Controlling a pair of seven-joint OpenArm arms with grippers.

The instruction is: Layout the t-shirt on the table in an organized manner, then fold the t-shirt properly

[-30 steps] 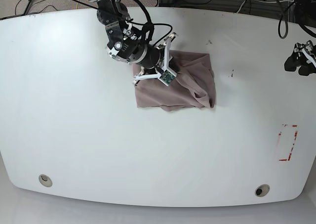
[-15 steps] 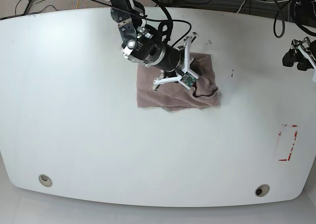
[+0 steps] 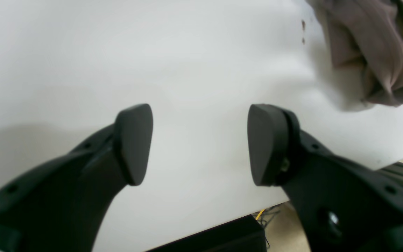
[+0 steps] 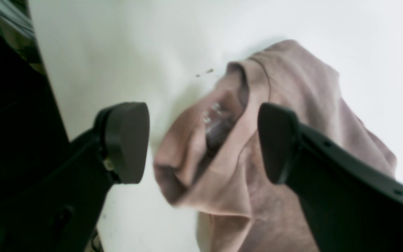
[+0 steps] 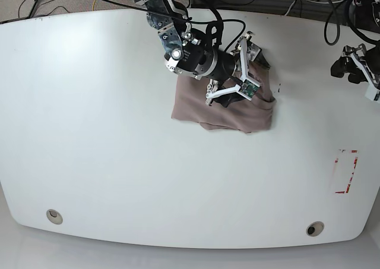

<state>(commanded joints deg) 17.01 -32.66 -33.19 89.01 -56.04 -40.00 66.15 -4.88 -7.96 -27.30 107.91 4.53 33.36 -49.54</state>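
Between the two dark pads of the right gripper (image 4: 201, 143), spread wide and holding nothing, sits a raised hump of the t-shirt (image 4: 257, 168), with the ribbed neck opening and a pale blur that may be the label just under the gap; the picture is too soft to be sure. Seen from the base view, this gripper (image 5: 252, 61) hangs over the cloth's upper right part, toward two o'clock of the heap, and its arm hides the shirt's top edge. The t-shirt (image 5: 222, 111) lies bunched in a rough folded block a little above and right of the table's middle, not spread out, so laying it flat looks barely begun.

The main risk is closing on that hump and catching several layers at once, or the collar together with the back panel. A pull would then drag the whole bundle across the glossy table (image 5: 89, 132) instead of opening it. A pinch on the thin edge alone could slip out. The heap sits toward twelve o'clock of the tabletop, so a tug that way could send a sleeve over the far edge.

Out at three o'clock the left gripper (image 3: 199, 143) hovers over bare white surface, also spread wide and empty, with the shirt (image 3: 373, 52) well apart from it at its upper right. With nothing pinning the cloth, one-handed pulling will likely shift rather than unfold it.
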